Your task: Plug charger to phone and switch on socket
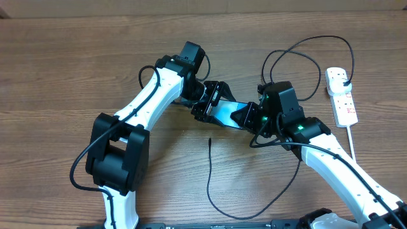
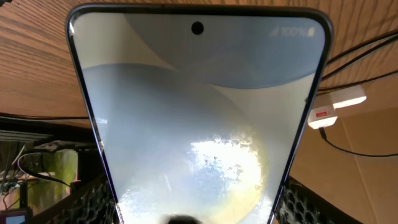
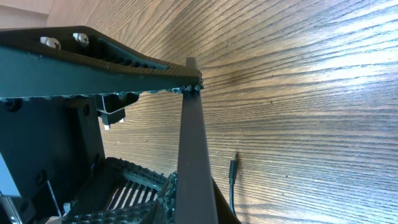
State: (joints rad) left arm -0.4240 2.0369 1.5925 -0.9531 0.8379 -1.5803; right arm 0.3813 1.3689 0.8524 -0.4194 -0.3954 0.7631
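The phone (image 1: 226, 112), its blue-teal screen up, is held above the table between both grippers. My left gripper (image 1: 211, 104) is shut on its left end. In the left wrist view the phone (image 2: 199, 112) fills the frame between the jaws (image 2: 196, 208). My right gripper (image 1: 247, 117) is shut on its right end. In the right wrist view the phone shows edge-on (image 3: 191, 124) in the jaws (image 3: 194, 199). The charger's connector tip (image 1: 210, 140) lies loose on the table below the phone and also shows in the right wrist view (image 3: 234, 167). Its white plug (image 1: 344, 79) sits in the socket (image 1: 342, 98).
The black cable (image 1: 219, 210) loops along the front of the table, under my right arm, and curls behind it (image 1: 299, 54) to the socket. The socket's white cord (image 1: 351, 141) runs toward the front right. The socket also shows in the left wrist view (image 2: 339, 102).
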